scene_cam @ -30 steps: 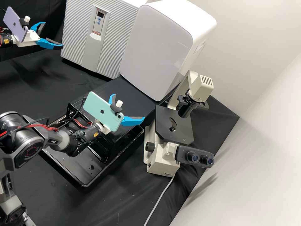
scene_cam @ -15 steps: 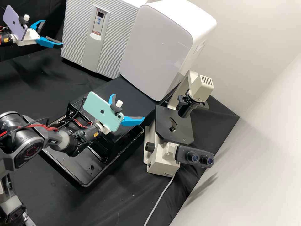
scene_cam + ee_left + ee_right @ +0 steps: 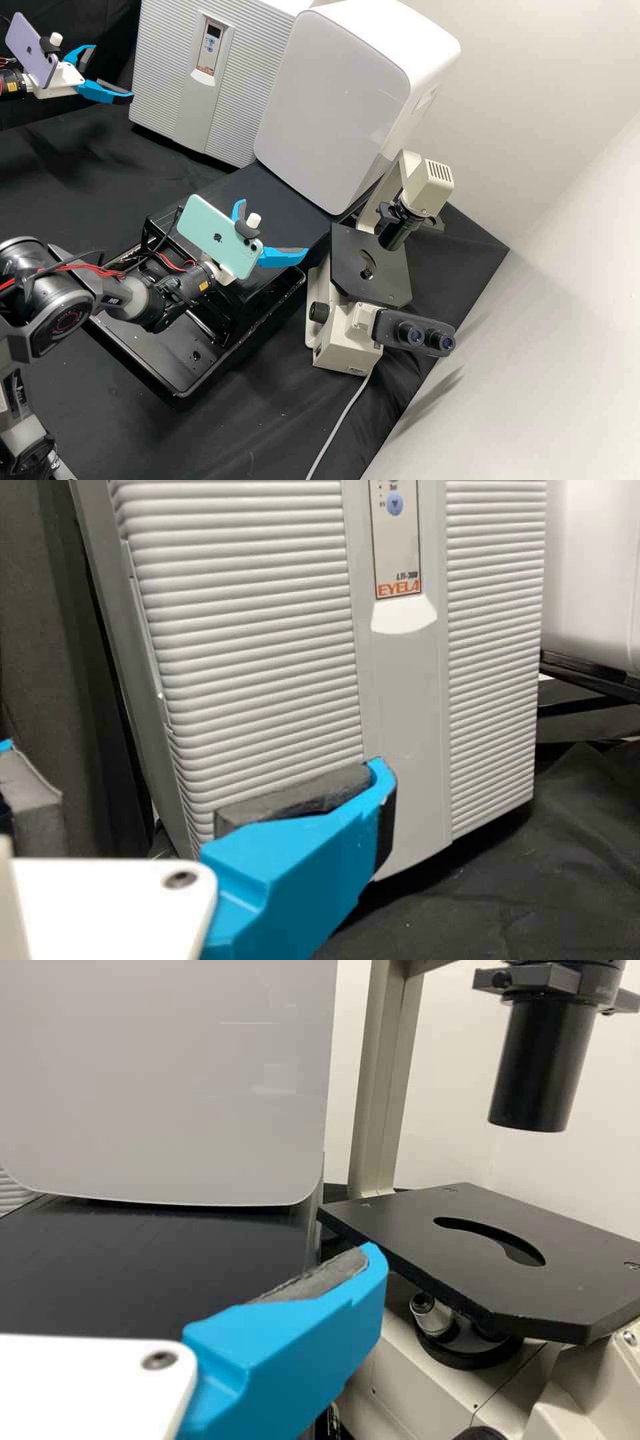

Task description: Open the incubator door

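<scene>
The grey, ribbed incubator (image 3: pixel 220 100) stands at the back, its door closed. At the upper left in the high view, my left gripper (image 3: pixel 113 75) is open beside the incubator's left edge. The left wrist view has my left gripper (image 3: pixel 190 775) with one blue finger in front of the lower door (image 3: pixel 250 660); whether they touch I cannot tell. My right gripper (image 3: pixel 273 228) is open above the black stand, left of the microscope. In the right wrist view, my right gripper (image 3: pixel 195 1270) has a finger near the microscope stage, with nothing held.
A white rounded device (image 3: pixel 333 113) adjoins the incubator's right side. The microscope (image 3: pixel 370 267) stands at the right, its cable (image 3: pixel 340 420) running forward. A black tray (image 3: pixel 180 390) with a frame lies beneath the right arm. Black cloth (image 3: pixel 87 167) covers the bench before the incubator.
My left gripper has shifted very slightly left in the high view, still open. The right arm and the incubator door have not moved.
</scene>
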